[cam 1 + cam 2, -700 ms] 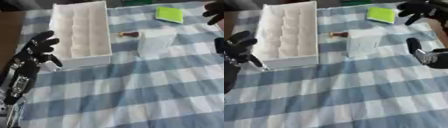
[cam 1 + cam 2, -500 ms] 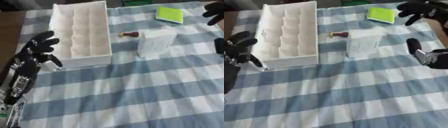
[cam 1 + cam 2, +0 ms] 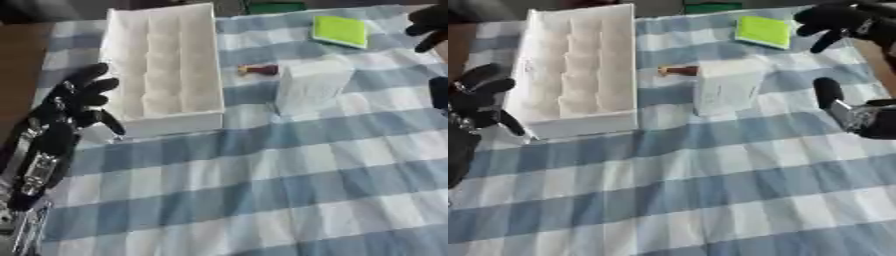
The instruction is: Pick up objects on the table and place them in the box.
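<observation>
Left hand rests at the white box's near-left corner, fingers loosely spread, holding nothing; right hand hovers beside the green pad, fingers relaxed, empty; white block and small red-brown item lie on the desk.

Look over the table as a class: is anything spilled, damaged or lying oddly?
Nothing stands out. The white box lies flat with its compartments showing nothing inside. The green square, the small reddish thing and the white block lie apart on the checked cloth, none spilled or visibly damaged.
</observation>
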{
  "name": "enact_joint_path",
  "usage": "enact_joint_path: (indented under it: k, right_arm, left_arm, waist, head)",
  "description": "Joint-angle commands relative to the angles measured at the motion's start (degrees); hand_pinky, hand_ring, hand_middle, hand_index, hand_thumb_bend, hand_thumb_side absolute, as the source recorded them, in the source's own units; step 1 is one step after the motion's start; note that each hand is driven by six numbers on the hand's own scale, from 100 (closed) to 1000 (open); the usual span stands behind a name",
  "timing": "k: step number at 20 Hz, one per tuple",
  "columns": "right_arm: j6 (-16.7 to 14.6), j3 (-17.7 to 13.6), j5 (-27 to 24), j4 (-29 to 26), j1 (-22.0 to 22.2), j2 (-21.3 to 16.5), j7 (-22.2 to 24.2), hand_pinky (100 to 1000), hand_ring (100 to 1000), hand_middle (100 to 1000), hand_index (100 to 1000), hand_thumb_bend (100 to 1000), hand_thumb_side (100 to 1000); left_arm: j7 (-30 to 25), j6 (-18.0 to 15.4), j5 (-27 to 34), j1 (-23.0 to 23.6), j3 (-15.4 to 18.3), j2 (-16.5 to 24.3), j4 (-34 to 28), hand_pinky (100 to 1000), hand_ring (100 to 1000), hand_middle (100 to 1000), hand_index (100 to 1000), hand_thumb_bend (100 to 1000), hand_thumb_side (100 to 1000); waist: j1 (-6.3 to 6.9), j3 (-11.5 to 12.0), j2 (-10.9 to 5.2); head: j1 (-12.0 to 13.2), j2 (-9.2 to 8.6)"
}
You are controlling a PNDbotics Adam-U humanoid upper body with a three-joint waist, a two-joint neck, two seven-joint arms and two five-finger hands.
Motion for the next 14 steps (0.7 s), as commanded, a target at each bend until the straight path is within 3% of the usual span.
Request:
enact_joint_path:
  k: [1,11,14]
  right_arm:
    - [-0.01,-0.61,-0.21,-0.5,-0.48,-1.12,-0.06,646,828,884,989,100,339]
    - [-1.54,0.71,-1.92,2.47,-3.43,-3.04,1.17,619,809,857,980,100,348]
    - [-2.29,1.72,-3.3,5.01,-5.3,-3.85,2.55,603,797,834,962,100,409]
  left_arm:
    - [-0.17,-0.04,0.16,-0.47,0.27,0.33,-1.13,526,914,929,777,195,761]
    - [-0.28,-0.31,0.43,-0.66,0.07,0.44,-1.13,526,914,929,777,194,758]
    - [-0.33,-0.39,0.6,-0.72,-0.03,0.44,-1.13,527,914,928,777,194,759]
  waist:
    - [-0.18,-0.01,-0.75]
    - [-0.07,0.31,-0.72]
    - [-0.02,0.67,-0.68]
  head:
    - [-0.06,-0.45]
    - [-0.39,-0.78]
    - [-0.73,-0.91]
